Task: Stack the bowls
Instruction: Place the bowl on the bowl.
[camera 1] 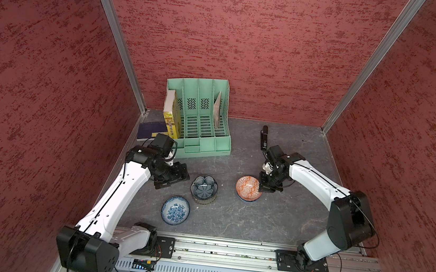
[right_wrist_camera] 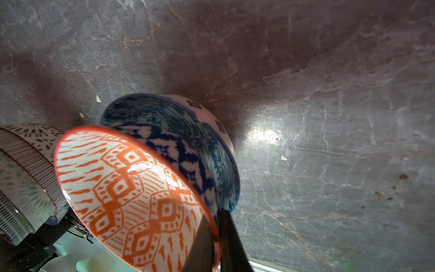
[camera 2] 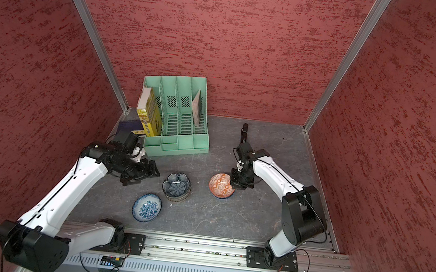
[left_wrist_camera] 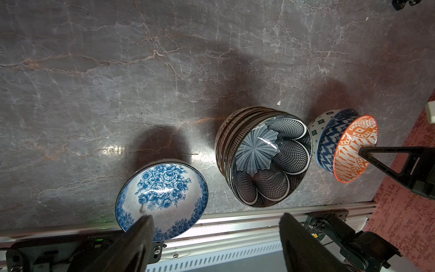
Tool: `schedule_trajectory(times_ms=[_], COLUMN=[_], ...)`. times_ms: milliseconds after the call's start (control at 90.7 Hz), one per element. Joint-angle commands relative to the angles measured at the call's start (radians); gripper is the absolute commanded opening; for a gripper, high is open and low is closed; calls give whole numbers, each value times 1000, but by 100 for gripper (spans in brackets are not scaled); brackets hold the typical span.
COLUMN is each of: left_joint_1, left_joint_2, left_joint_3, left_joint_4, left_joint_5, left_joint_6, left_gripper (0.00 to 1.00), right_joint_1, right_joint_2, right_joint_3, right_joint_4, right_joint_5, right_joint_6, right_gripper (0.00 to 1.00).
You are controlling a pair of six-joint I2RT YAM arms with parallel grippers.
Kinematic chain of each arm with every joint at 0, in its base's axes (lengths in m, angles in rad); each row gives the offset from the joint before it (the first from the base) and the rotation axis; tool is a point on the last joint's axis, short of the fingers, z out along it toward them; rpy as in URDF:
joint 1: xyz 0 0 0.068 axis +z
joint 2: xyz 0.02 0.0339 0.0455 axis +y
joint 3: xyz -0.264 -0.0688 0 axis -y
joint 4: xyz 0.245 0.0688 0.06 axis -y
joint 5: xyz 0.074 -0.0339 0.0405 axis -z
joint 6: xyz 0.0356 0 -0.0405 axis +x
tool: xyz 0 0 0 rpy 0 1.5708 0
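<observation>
Right wrist view: right claw (right_wrist_camera: 215, 219) pinches the orange bowl (right_wrist_camera: 131, 195) by its rim; left claw (left_wrist_camera: 215, 217) gapes; next, likely onto the stack (camera 1: 203, 191).

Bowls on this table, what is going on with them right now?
The right tool is shut on the rim of the orange bowl, which sits tilted in a blue-and-white bowl. The left tool is open and empty beside the stack with the dark bowl on top. A blue flowered bowl stands alone on the table, not yet stacked.
</observation>
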Motion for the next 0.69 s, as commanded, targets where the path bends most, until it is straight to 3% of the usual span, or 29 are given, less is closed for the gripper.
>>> schedule_trajectory(times_ms=[0, 683], left_joint_1=[7, 8], left_joint_2=[-13, -6], left_joint_3=[-9, -16], left_joint_4=[11, 17], left_joint_5=[9, 17], left_joint_6=[12, 14], left_gripper=[86, 87], right_joint_1=[-9, -10], right_joint_2=[-21, -11], right_joint_3=[-3, -6], right_joint_4=[45, 40], right_joint_5=[-13, -2], right_joint_6=[-9, -19], right_gripper=[0, 0])
